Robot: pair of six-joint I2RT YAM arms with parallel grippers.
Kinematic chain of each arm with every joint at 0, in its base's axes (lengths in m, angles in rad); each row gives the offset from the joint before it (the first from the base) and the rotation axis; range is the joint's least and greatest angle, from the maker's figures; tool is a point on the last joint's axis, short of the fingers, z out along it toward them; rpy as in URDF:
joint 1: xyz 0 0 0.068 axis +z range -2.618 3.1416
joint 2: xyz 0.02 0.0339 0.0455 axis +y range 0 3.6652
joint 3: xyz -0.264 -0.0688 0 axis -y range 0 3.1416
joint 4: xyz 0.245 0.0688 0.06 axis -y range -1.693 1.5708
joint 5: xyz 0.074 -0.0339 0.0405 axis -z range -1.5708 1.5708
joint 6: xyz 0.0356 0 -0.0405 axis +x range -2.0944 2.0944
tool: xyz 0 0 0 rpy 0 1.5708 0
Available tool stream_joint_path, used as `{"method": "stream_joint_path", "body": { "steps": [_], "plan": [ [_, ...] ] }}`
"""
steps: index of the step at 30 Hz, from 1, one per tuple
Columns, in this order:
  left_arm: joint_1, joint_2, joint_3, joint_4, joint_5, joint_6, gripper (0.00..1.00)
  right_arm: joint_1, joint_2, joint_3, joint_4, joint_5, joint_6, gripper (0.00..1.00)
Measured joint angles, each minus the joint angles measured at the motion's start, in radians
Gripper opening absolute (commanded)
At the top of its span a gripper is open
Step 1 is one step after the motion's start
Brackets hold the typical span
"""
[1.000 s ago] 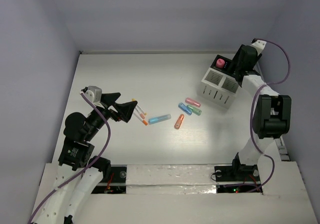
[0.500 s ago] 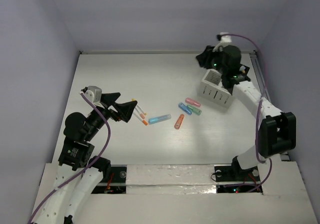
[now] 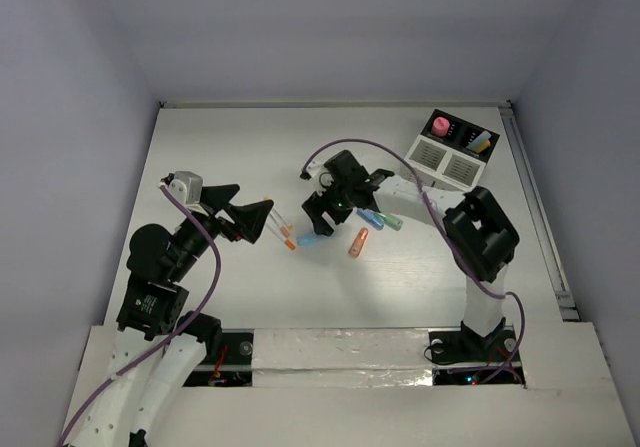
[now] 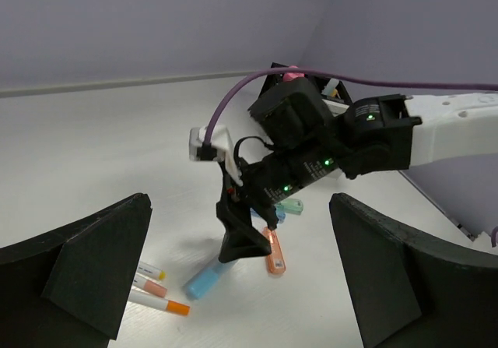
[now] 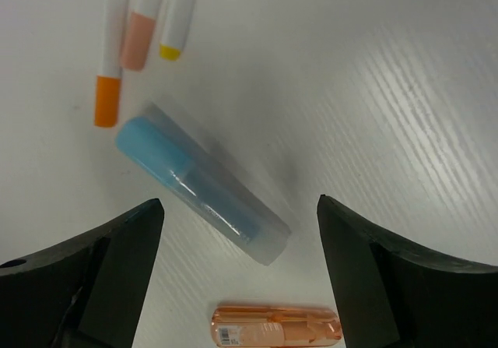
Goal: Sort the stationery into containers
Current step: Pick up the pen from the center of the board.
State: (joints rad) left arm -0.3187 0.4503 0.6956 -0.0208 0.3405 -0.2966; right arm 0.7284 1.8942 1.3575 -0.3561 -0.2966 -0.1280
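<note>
Three views of one table, from wide to tight.
We had the top camera high behind the arm bases, looking down on the whole table (image 3: 220,157). The left wrist camera sat low and faced across the table at the right arm (image 4: 373,138) from mid-range. The right wrist camera hung close, facing straight down. All three shared the blue capsule (image 5: 202,183), the orange capsule (image 5: 277,325) and the white sticks (image 5: 111,29).
</note>
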Motion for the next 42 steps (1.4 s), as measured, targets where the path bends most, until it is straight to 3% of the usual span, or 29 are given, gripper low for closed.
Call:
{"method": "stream_joint_path", "body": {
  "steps": [13, 21, 24, 27, 30, 38, 42],
  "plan": [
    [0.006, 0.0, 0.0, 0.0, 0.0, 0.0, 0.99, 0.082, 0.094, 0.065, -0.144, 0.127, -0.071, 0.93],
    [0.006, 0.0, 0.0, 0.0, 0.0, 0.0, 0.99, 0.13, 0.182, 0.157, -0.153, 0.185, -0.091, 0.9],
    [0.006, 0.0, 0.0, 0.0, 0.0, 0.0, 0.99, 0.138, 0.19, 0.168, -0.15, 0.203, -0.095, 0.82],
    [0.006, 0.0, 0.0, 0.0, 0.0, 0.0, 0.99, 0.139, 0.19, 0.167, -0.145, 0.217, -0.095, 0.65],
    [0.006, 0.0, 0.0, 0.0, 0.0, 0.0, 0.99, 0.14, 0.19, 0.165, -0.135, 0.24, -0.097, 0.6],
    [0.006, 0.0, 0.0, 0.0, 0.001, 0.0, 0.99, 0.143, 0.19, 0.164, -0.116, 0.299, -0.098, 0.29],
    [0.006, 0.0, 0.0, 0.0, 0.001, 0.0, 0.99, 0.143, 0.184, 0.149, -0.082, 0.316, -0.088, 0.26]
  ]
}}
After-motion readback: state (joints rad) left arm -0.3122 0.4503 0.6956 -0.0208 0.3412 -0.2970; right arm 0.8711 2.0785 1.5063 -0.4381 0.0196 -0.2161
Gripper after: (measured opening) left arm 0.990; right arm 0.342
